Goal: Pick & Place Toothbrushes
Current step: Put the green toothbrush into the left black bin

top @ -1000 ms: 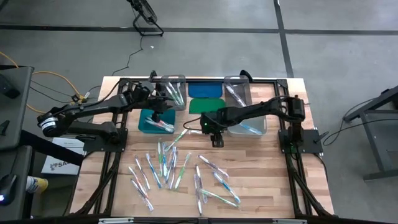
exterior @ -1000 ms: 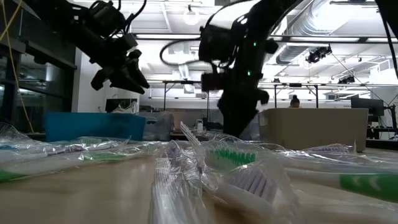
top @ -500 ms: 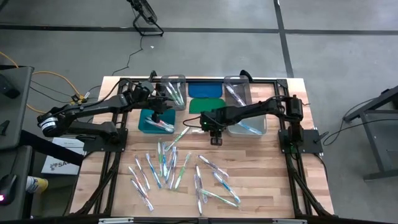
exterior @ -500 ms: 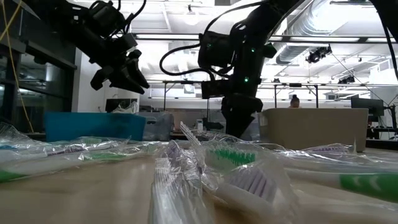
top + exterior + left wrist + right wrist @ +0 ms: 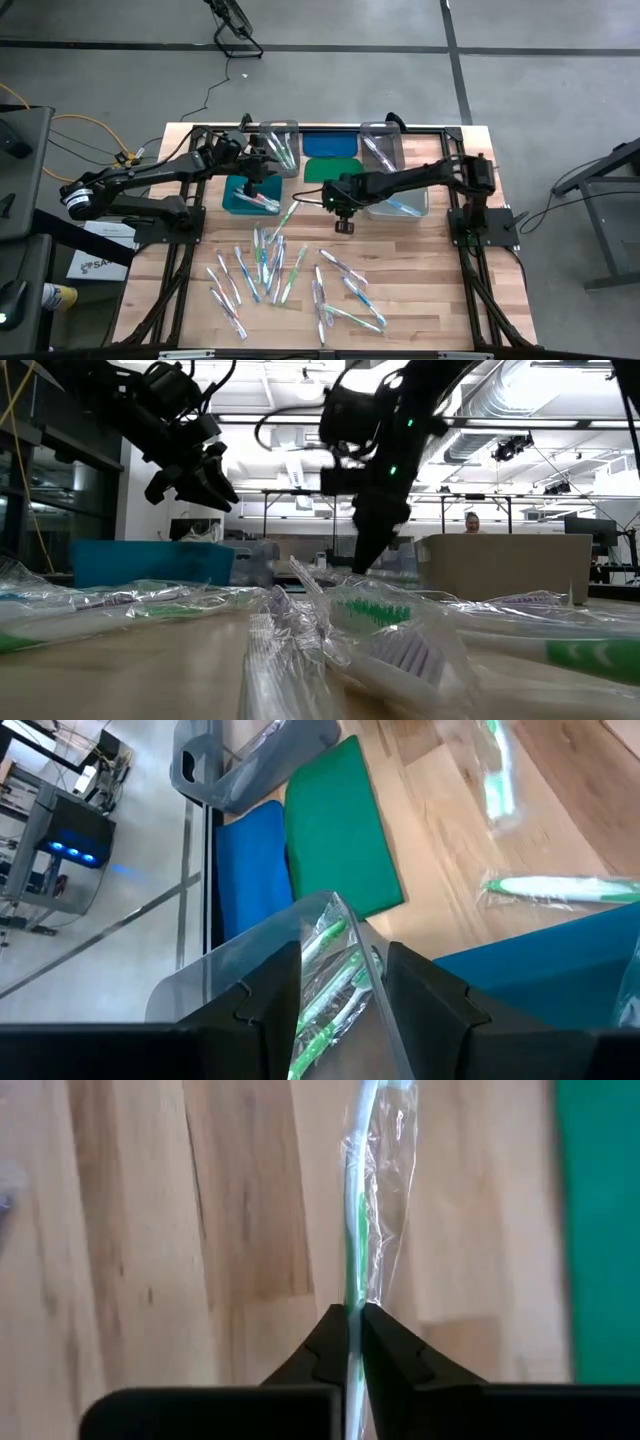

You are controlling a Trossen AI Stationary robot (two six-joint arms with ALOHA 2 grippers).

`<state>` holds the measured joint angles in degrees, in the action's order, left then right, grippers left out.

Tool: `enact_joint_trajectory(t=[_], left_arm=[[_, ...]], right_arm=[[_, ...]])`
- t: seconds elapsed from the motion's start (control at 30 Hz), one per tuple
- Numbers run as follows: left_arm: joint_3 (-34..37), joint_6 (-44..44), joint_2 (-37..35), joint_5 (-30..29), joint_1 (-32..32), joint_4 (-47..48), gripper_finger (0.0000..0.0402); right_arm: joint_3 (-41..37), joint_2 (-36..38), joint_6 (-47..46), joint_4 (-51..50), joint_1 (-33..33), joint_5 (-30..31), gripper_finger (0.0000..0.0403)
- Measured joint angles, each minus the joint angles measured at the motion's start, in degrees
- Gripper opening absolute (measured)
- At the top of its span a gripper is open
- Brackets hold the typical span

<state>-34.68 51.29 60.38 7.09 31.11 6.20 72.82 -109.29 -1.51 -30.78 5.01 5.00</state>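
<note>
Many wrapped toothbrushes [image 5: 270, 268] lie scattered on the near half of the wooden table. My right gripper [image 5: 343, 225] points steeply down beside the green lid [image 5: 330, 168], shut on a green toothbrush [image 5: 362, 1200] in a clear wrapper. My left gripper [image 5: 255, 172] hangs between the far-left clear bin [image 5: 279, 145] and the teal bin [image 5: 248, 195]. A wrapped green-and-white toothbrush [image 5: 328, 955] fills the gap between its fingers. More toothbrushes lie in the teal bin and the clear bins. My left gripper holds the wrapped toothbrush [image 5: 335, 975] between its two fingers, lengthwise along them. The wrapper's end [image 5: 335, 902] sticks out past the fingertips, clear of the bins. My right gripper pinches the green toothbrush's thin handle [image 5: 352, 1295] and wrapper between its fingertips, coming from above and slanting down. The brush runs on ahead of the fingers over the wood; whether it is clear of the table does not show.
A blue lid [image 5: 330, 143] and the green lid lie flat at the far middle. Two more clear bins [image 5: 383, 148] [image 5: 398, 205] stand at the far right. Black frame rails run along both table sides. A person [image 5: 472, 522] is in the room beyond.
My right gripper has shut and taken hold of the green toothbrush, rolling a little and rising slightly off the table. My left gripper has kept still with its toothbrush.
</note>
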Motion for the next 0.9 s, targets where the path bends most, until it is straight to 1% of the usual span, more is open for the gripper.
enact_joint_trajectory(t=[0.2,0.37,0.43,0.5,0.57,0.6,0.73,0.83,0.9], left_arm=[[-0.02,-1.0,0.0,0.0,-0.02,-0.77,0.0142],[-0.04,-2.34,0.0,0.89,-0.02,-4.55,0.0142],[-0.04,-3.2,0.0,1.9,-0.02,-6.28,0.0142],[-0.04,-4.32,0.0,3.1,-0.02,-7.93,0.0142],[-0.04,-5.04,0.0,4.06,-0.07,-8.68,0.0142],[-0.04,-5.57,0.02,4.75,-0.07,-8.94,0.0142],[-0.07,-9.09,0.96,7.13,-0.12,-14.68,0.0142],[-0.09,-12.32,3.18,9.86,-0.13,-21.52,0.0142],[-0.09,-14.4,5.09,12.0,-0.13,-26.0,0.0142]], right_arm=[[-0.02,7.09,-1.23,-2.06,-1.91,4.16,0.0007],[-0.27,12.77,-0.23,-2.09,-2.03,8.12,0.0005],[-2.48,15.25,0.17,0.15,-1.57,10.31,0.0005],[-6.71,18.53,-0.15,4.79,-0.7,11.36,0.0005],[-13.34,22.21,-0.16,12.69,-0.01,11.38,0.0005],[-17.0,24.14,0.1,18.35,0.28,10.65,0.0005],[-29.97,30.15,0.82,45.14,0.62,9.48,0.0005],[-36.73,30.67,4.0,63.26,0.62,7.31,0.0005],[-38.98,29.74,6.81,72.53,0.62,5.94,0.0005]])
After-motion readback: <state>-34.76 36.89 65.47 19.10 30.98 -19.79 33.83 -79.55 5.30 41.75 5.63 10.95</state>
